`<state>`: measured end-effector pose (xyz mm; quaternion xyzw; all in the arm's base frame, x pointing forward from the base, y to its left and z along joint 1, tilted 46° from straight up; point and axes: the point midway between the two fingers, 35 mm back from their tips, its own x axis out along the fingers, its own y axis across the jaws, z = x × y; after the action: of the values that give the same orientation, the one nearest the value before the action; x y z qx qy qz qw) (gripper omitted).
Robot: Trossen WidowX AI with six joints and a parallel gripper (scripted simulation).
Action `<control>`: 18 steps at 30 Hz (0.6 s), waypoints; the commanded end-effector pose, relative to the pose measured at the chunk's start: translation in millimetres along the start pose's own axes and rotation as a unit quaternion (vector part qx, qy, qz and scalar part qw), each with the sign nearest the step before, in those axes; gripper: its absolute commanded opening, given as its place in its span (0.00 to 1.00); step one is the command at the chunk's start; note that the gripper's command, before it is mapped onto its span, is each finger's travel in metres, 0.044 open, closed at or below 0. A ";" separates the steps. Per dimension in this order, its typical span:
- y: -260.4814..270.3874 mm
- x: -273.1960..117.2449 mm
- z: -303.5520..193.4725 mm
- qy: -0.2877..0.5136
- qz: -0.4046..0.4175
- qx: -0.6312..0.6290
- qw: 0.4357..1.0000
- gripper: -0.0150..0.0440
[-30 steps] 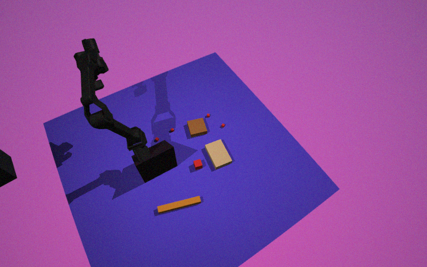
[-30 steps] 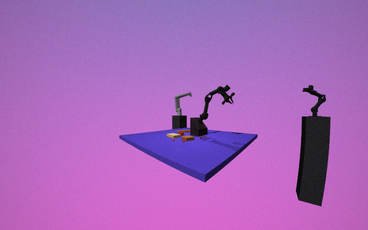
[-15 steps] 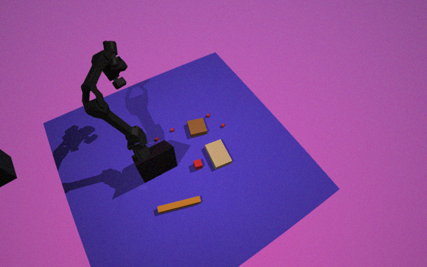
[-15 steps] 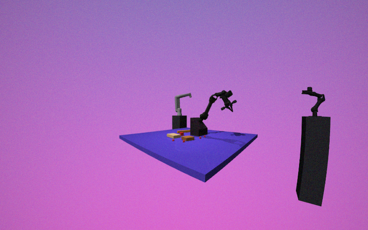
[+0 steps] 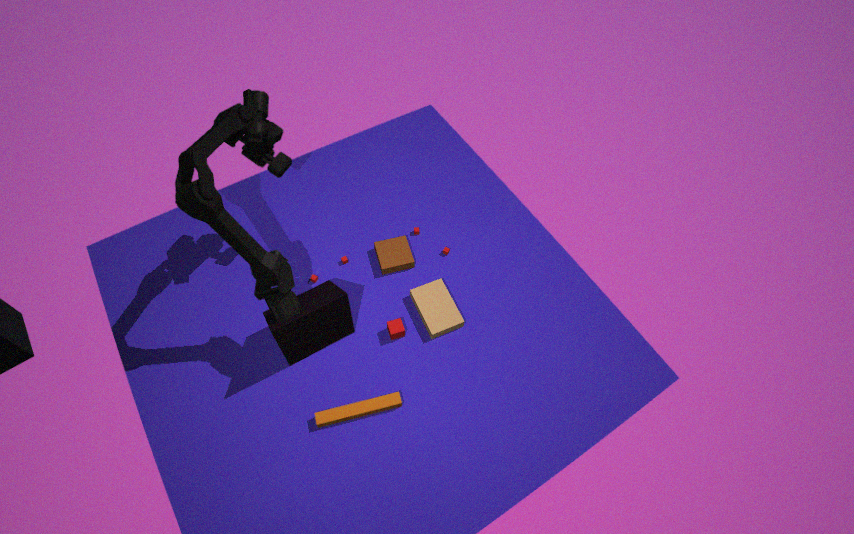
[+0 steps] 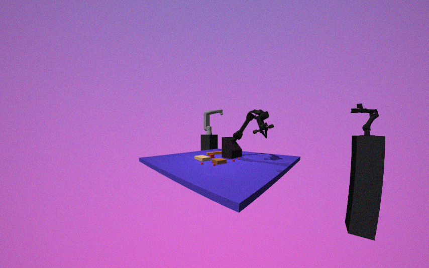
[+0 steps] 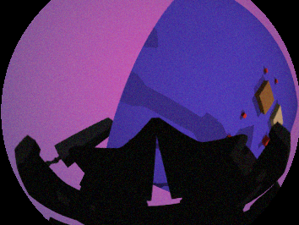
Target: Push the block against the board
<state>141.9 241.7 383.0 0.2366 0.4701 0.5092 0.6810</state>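
Observation:
The brown square block (image 5: 394, 253) (image 6: 218, 161) (image 7: 265, 97) lies flat on the blue table. The cream rectangular board (image 5: 437, 306) (image 6: 201, 157) (image 7: 277, 116) lies flat nearby, with a gap between them; they do not touch. The board is turned slightly relative to the block. My gripper (image 6: 265, 136) (image 7: 155, 121) is shut and empty, its fingertips together. It hangs high above the table, near the table's back-left edge in the top view, far from both parts. The wrist view shows the board partly hidden behind a gripper part.
A red cube (image 5: 395, 328) (image 6: 211, 155) (image 7: 265, 140) sits close beside the board. An orange bar (image 5: 358, 408) (image 6: 214, 153) lies farther off. Several tiny red cubes lie around, two near the block (image 5: 416, 231) (image 5: 445, 250). The arm's dark base (image 5: 318, 324) (image 6: 231, 148) stands on the table.

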 end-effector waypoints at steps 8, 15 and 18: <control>-91.5 33.6 44.8 0.003 -0.078 -0.104 0.992 0.25; -189.6 50.4 74.4 0.029 -0.125 -0.188 0.974 0.25; -230.7 54.0 78.7 0.047 -0.137 -0.228 0.963 0.25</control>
<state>303.1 229.4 242.8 0.0182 0.4030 0.5121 0.7583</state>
